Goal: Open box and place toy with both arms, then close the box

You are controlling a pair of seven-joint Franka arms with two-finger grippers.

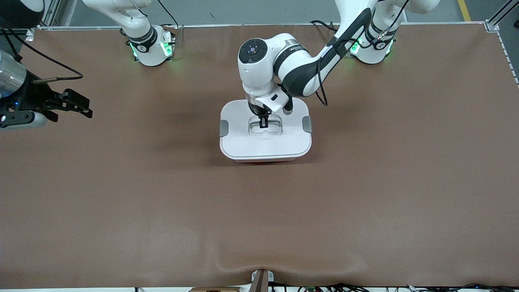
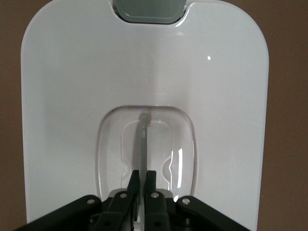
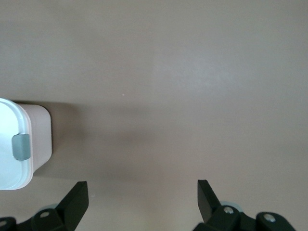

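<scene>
The left claw [image 1: 263, 123] was clenched on the clear handle [image 2: 143, 144] sunk in the lid of the white box [image 1: 265, 144], which sat closed at the table's [image 1: 365, 194] middle. The right claw [image 1: 77, 106], released, waited over the table's right-arm end.

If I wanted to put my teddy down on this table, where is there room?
Lots of room: the whole brown table nearer the camera than the box is bare, and so are both ends beside it. The middle is crowded: the left gripper pinches the handle on the box lid. The right gripper hangs open over the right arm's end.
</scene>
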